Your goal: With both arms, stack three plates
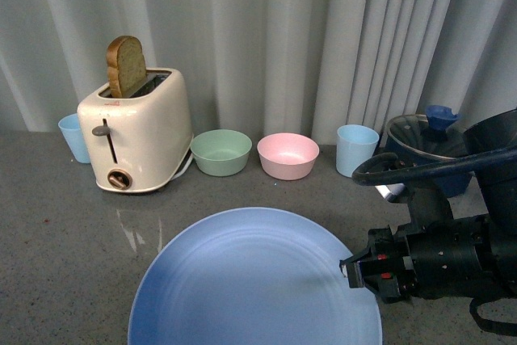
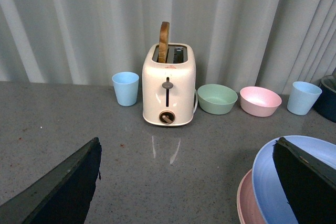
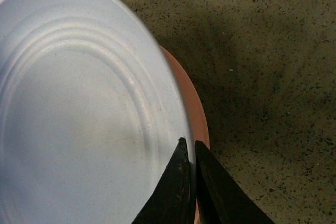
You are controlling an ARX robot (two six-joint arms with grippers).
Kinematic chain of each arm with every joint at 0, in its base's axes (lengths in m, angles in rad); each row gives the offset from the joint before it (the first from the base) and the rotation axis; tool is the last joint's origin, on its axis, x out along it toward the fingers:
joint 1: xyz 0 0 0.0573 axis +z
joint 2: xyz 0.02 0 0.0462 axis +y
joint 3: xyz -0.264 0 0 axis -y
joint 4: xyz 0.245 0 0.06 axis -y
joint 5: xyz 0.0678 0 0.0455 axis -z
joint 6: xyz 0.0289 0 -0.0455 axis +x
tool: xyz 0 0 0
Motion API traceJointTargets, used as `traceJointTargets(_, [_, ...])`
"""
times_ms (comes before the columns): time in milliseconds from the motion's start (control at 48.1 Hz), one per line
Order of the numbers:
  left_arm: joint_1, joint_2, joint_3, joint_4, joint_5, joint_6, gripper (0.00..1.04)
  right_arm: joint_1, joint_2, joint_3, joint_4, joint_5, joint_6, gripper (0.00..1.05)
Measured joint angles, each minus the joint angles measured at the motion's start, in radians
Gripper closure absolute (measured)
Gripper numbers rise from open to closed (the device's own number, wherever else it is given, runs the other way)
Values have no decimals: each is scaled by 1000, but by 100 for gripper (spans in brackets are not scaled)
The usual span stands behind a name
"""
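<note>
While the blue plate (image 1: 254,280) is pinched at its 3 o'clock rim by the right gripper (image 1: 349,268), over the pink plate (image 3: 198,113), it is judged stiff, light, slippery; left gripper (image 2: 186,182) jaws stand spread, empty.

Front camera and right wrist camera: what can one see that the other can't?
Only the front view shows the toaster with its bread slice, the green bowl, the pink bowl, two blue cups and a lidded pot. Only the right wrist view shows the pink plate peeking out under the blue plate, and the right gripper's fingers pinching that plate's rim. Both show the blue plate and the right gripper.
</note>
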Motion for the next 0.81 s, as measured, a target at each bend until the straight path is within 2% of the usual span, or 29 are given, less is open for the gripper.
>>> traceJointTargets(83, [0, 0, 0, 0, 0, 0, 7, 0, 11, 7, -7, 0, 0, 100])
traceJointTargets(374, [0, 0, 0, 0, 0, 0, 7, -8, -18, 2, -11, -40, 8, 58])
traceJointTargets(478, [0, 0, 0, 0, 0, 0, 7, -19, -58, -15, -14, -53, 4, 42])
traceJointTargets(561, [0, 0, 0, 0, 0, 0, 7, -49, -132, -48, -14, -64, 9, 24])
traceJointTargets(623, [0, 0, 0, 0, 0, 0, 7, -84, -206, -78, 12, -35, 23, 10])
traceJointTargets(686, [0, 0, 0, 0, 0, 0, 7, -107, -253, -104, 63, 10, 38, 5])
traceJointTargets(810, [0, 0, 0, 0, 0, 0, 7, -135, -305, -114, 102, 40, 53, 7])
